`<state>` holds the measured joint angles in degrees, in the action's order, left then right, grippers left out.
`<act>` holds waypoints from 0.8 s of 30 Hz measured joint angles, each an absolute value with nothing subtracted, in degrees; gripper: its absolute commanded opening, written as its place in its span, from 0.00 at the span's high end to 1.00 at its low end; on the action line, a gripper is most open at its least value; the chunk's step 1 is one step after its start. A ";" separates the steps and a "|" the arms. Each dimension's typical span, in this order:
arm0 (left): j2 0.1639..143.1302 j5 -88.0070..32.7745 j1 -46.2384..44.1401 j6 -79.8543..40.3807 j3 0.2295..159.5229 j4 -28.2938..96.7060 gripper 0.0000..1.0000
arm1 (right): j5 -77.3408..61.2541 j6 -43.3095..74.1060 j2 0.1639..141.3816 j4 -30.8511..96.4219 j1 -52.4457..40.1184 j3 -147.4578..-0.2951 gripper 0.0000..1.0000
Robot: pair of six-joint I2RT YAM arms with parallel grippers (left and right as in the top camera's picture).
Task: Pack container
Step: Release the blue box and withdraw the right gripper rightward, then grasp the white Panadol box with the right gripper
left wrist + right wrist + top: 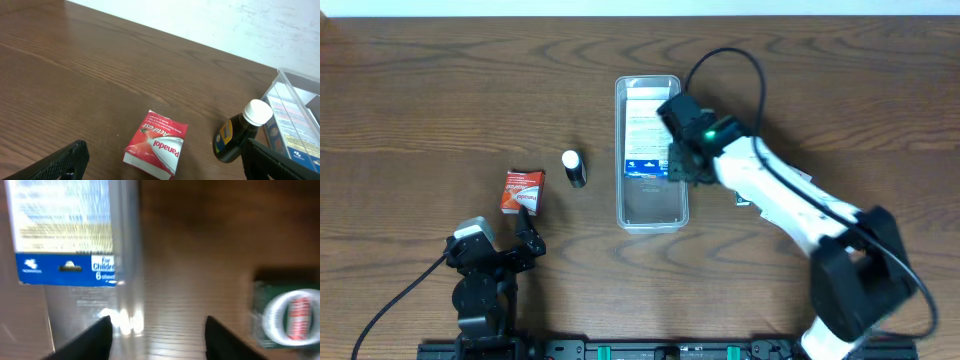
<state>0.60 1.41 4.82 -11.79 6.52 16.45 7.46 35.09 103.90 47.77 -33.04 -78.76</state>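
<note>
The clear plastic container (651, 205) lies at the table's middle with a white and blue box (645, 135) in its far half. My right gripper (682, 166) is open and empty over the container's right wall. In the right wrist view its fingers (157, 341) straddle that wall (125, 255), and the white and blue box (65, 235) shows at the upper left. A red Panadol box (523, 190) and a dark bottle with a white cap (574, 168) lie left of the container. My left gripper (526, 236) is open just short of the red box (156, 145).
A green box with a white round mark (287, 312) lies on the table right of the container, mostly hidden under the right arm in the overhead view (742, 201). The bottle (240, 132) and the container's corner (295, 80) show in the left wrist view.
</note>
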 measured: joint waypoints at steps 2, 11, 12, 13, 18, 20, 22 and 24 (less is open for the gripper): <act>0.60 1.43 4.82 -11.79 6.52 16.45 0.02 | 7.97 33.04 99.74 47.92 -31.24 -78.67 0.23; 0.60 1.43 4.82 -11.79 6.52 16.45 0.02 | 10.20 24.29 85.56 56.86 -14.90 -79.15 0.09; 0.60 1.43 4.82 -11.79 6.52 16.45 0.02 | 9.89 23.77 85.97 58.33 -12.38 -79.07 0.10; 0.60 1.43 4.82 -11.79 6.52 16.45 0.02 | 9.39 23.40 86.41 59.22 -10.61 -78.83 0.10; 0.60 1.41 4.82 -11.79 6.52 16.45 0.02 | 6.37 23.77 88.33 60.05 -2.63 -73.49 0.14; 0.60 1.41 4.82 -11.79 6.52 16.45 0.02 | 5.56 24.67 88.64 58.65 -1.10 -69.97 0.17; 0.60 1.41 4.82 -11.79 6.52 16.47 0.02 | 4.54 25.32 88.73 56.42 -0.30 -66.50 0.20; 0.60 1.41 4.82 -11.79 6.52 16.47 0.02 | 3.29 25.67 88.82 53.28 0.08 -63.53 0.21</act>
<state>0.60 1.41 4.82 -11.79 6.52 16.47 3.29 25.67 88.82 53.28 0.08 -63.53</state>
